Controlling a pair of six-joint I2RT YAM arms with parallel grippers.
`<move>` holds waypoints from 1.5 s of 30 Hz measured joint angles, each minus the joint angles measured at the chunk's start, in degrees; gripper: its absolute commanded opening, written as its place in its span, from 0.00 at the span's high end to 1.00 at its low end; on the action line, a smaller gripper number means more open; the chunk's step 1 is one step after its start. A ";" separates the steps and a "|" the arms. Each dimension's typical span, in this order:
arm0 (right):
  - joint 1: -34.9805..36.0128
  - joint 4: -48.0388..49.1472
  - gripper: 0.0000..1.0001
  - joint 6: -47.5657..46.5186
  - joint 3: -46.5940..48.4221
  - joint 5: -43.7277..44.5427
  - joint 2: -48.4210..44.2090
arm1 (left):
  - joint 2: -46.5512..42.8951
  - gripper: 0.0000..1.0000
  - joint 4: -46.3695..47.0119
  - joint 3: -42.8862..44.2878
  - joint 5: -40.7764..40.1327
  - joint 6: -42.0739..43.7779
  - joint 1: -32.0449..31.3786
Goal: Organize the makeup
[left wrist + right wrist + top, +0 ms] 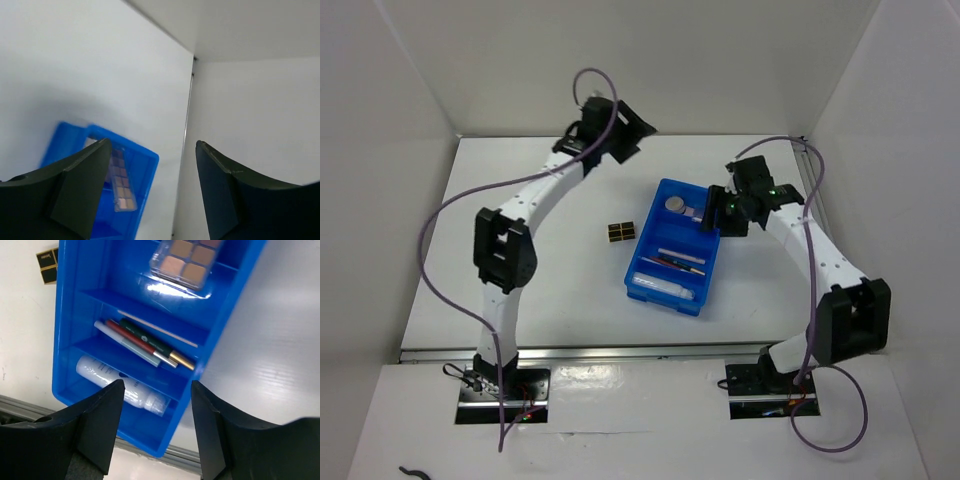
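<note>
pencils (140,340) and tube (92,371) lie in the blue bin (67,315) below the right hand (156,390), spread apart and empty.

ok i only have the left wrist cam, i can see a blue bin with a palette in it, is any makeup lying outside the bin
observer: yes, a black palette with gold squares lies on the table beside the blue bin, on the left arm's side.
operator: what's in the other compartments
observer: thin pencils in the middle one and a white tube in the one nearest the arms.
operator: and where's the right arm
observer: the right gripper hangs open over the bin's right edge, holding nothing.
</note>
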 measured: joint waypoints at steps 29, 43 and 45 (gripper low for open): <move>16.02 -0.61 0.30 -9.51 19.21 24.96 23.39 | -21.20 0.18 -10.43 -17.11 12.22 19.19 13.66; 17.00 -0.28 0.39 -20.22 19.52 36.79 29.81 | -21.09 0.18 -10.54 -17.09 13.84 20.70 14.56; 16.79 -0.07 0.40 -20.61 19.52 36.79 30.95 | -20.85 0.18 -10.80 -16.90 13.92 20.81 14.56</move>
